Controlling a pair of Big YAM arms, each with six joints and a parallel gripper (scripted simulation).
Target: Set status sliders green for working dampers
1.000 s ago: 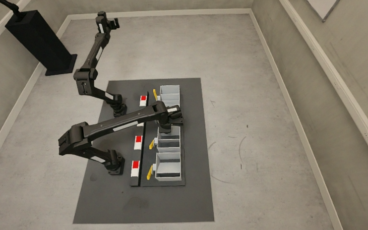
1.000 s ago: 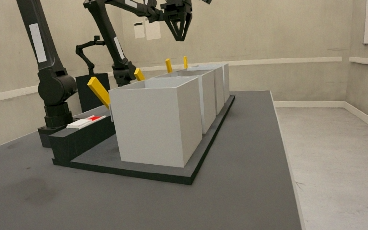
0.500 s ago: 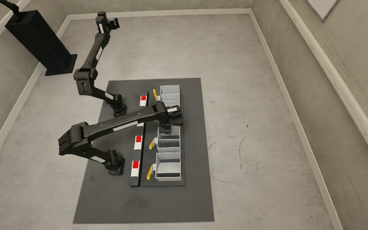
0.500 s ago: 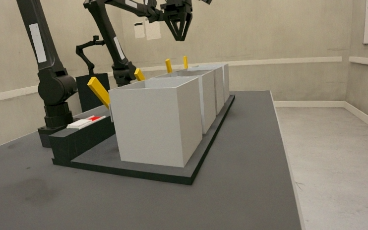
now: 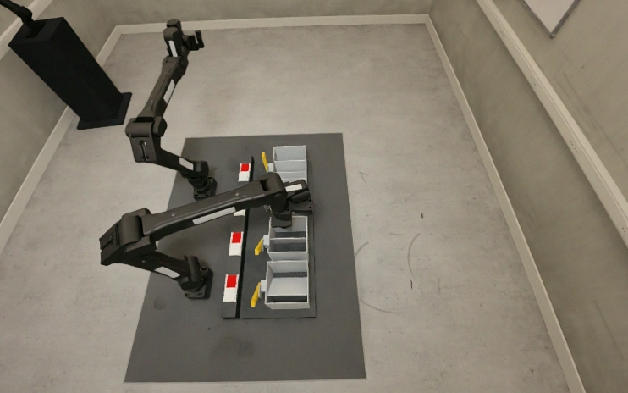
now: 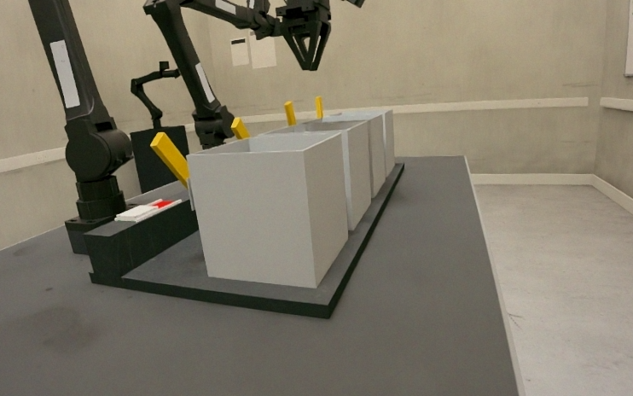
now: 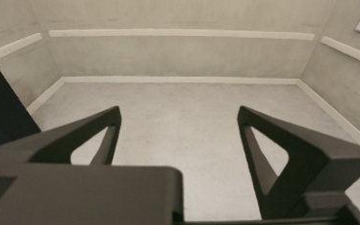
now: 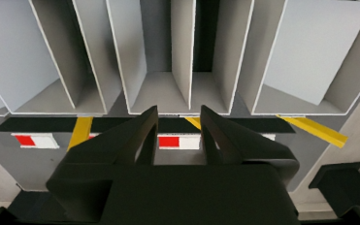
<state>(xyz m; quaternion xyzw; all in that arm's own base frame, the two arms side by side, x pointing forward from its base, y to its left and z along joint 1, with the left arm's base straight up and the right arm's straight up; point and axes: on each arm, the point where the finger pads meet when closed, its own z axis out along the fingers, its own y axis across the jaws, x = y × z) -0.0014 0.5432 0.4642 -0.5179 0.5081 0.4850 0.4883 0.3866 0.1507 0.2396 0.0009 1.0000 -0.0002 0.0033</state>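
Four grey box dampers stand in a row: the near one (image 5: 288, 285) (image 6: 255, 211), the second (image 5: 289, 247), the third, mostly hidden under the right gripper in the top view, and the far one (image 5: 290, 153). Each has a yellow lever, such as the near one's lever (image 5: 255, 295) (image 6: 171, 158). The near slider (image 5: 230, 288), second slider (image 5: 235, 243) and far slider (image 5: 244, 171) show red; the third slider's colour is hidden in the top view. My right gripper (image 6: 310, 67) (image 8: 179, 112) is partly open and empty, high above the dampers. My left gripper (image 5: 200, 40) (image 7: 179, 112) is wide open, away from them.
The sliders sit on a raised black rail (image 6: 107, 246) in front of the dampers, on the lever side. The right arm (image 5: 214, 211) reaches across the rail and hides part of it. The left arm (image 5: 162, 90) is raised beyond the far end. A black pedestal (image 5: 72, 73) stands farther off.
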